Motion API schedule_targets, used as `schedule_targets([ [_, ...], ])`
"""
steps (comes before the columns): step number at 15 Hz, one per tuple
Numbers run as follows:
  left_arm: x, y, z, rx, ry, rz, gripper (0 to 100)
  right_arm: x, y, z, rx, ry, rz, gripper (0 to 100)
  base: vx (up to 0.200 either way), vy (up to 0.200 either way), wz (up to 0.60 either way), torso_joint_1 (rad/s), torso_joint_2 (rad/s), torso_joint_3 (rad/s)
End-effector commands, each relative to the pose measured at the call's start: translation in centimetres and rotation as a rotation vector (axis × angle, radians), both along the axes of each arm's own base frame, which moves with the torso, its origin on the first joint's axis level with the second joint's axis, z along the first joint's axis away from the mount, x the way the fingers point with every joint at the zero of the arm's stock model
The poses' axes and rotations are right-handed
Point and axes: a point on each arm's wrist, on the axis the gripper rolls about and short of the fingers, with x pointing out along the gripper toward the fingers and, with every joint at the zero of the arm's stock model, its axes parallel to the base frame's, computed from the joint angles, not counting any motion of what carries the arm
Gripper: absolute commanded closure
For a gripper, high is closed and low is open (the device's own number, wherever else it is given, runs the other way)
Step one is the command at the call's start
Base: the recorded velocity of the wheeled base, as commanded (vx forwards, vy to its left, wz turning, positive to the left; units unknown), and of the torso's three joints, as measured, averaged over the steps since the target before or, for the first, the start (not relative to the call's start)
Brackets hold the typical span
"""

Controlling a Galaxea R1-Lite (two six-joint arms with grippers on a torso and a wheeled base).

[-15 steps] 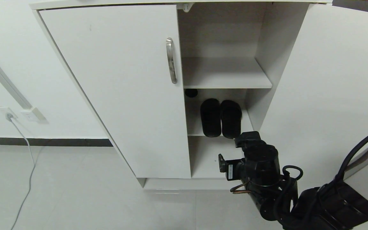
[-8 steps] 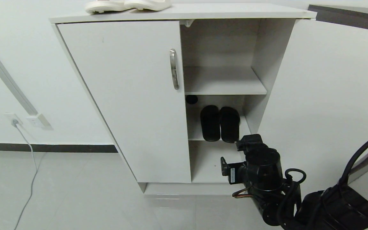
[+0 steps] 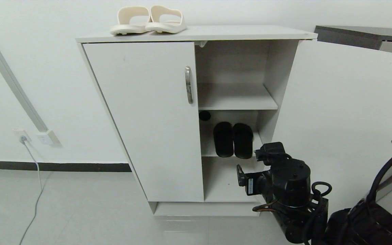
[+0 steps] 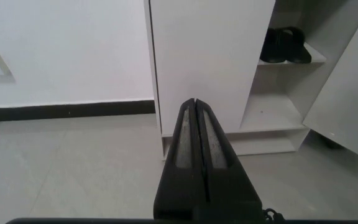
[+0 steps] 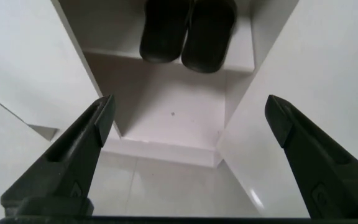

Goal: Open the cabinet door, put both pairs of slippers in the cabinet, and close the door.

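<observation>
A white cabinet (image 3: 196, 33) stands against the wall, its left door (image 3: 145, 119) closed and its right door (image 3: 345, 115) swung wide open. A black pair of slippers (image 3: 233, 139) lies side by side on the middle shelf, seen too as black slippers (image 5: 188, 31) and black slippers (image 4: 286, 45). A cream pair of slippers (image 3: 148, 19) rests on the cabinet top. My right gripper (image 5: 190, 102) hangs open and empty before the bottom compartment (image 5: 166, 106), just below the black pair. My left gripper (image 4: 193, 104) is shut on nothing, low over the floor, facing the closed door.
The open door (image 5: 303, 74) stands close beside the right arm (image 3: 289, 183). A wall socket (image 3: 20, 137) with a cable (image 3: 34, 200) is at the left. A grey unit (image 3: 362, 35) stands behind the open door. The top shelf (image 3: 237, 98) is bare.
The head camera has shifted, so the cabinet top and the cream slippers have come into view. The right arm stays before the lower shelves.
</observation>
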Motion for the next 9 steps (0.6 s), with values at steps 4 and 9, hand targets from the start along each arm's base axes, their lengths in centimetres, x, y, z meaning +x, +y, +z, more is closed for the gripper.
schedule_targets([
  [4, 0.01, 0.0, 0.0, 0.0, 0.002, 0.0, 100, -0.15, -0.26, -0.52, -0.019, 0.001, 0.004, 0, 0.0, 0.2, 0.0, 0.005, 0.0, 0.017],
  [9, 0.01, 0.0, 0.0, -0.001, 0.002, 0.0, 100, -0.35, -0.55, -0.86, -0.051, 0.006, 0.008, 0, 0.0, 0.2, 0.0, 0.002, 0.0, 0.003],
])
